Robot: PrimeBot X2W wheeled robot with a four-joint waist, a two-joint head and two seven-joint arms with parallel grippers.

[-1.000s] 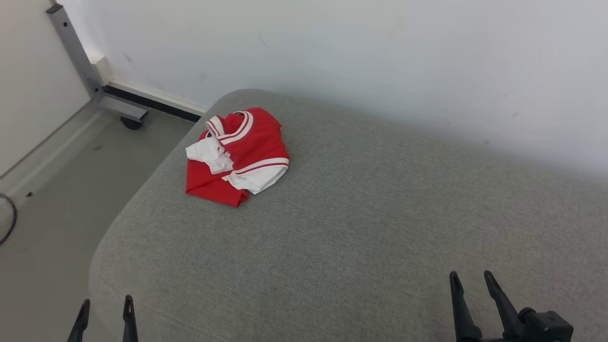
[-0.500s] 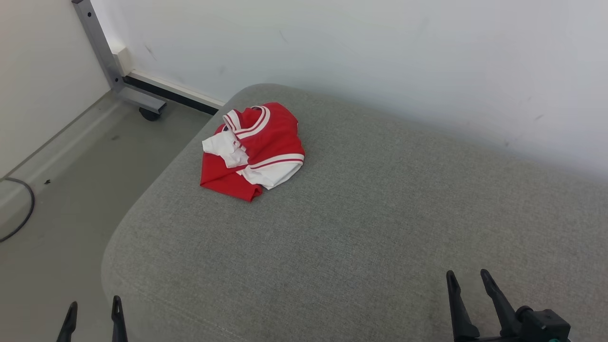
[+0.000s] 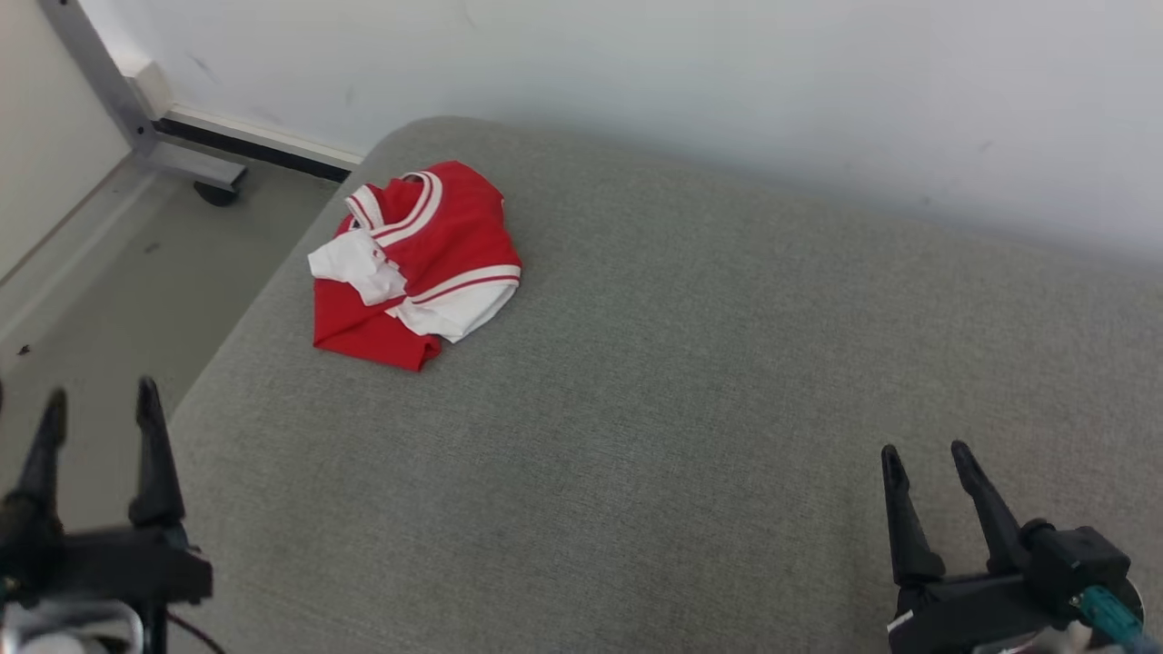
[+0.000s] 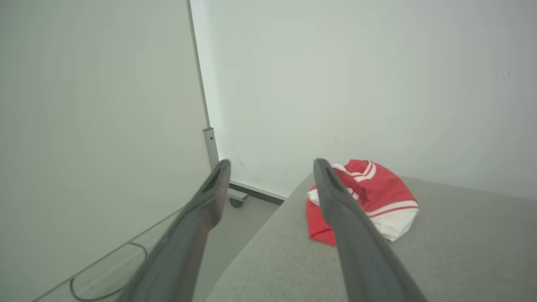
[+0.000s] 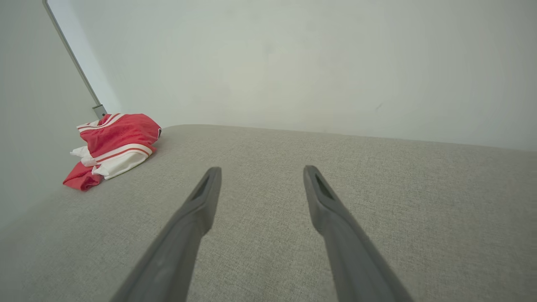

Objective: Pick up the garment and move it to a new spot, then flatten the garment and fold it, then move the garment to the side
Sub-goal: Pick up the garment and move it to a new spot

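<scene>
Garment (image 3: pixel 413 263): red-and-white heap, far left on the grey cushion (image 3: pixel 681 381), untouched | left gripper (image 3: pixel 100 392): near left, fingers spread and empty, likely readying for the pickup | right gripper (image 3: pixel 925 450): near right, spread, empty, well apart.

Grey fabric cushion (image 3: pixel 690 436) with rounded corner, set against white wall; crumpled red-and-white garment (image 3: pixel 413 268) lying near its far-left corner

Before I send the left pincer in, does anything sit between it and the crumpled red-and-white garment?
Nothing visible does. The crumpled red-and-white garment lies alone near the far left corner of the grey fabric cushion, and only bare cushion separates it from the open left pincer. The open right pincer is off to the other side.
</scene>
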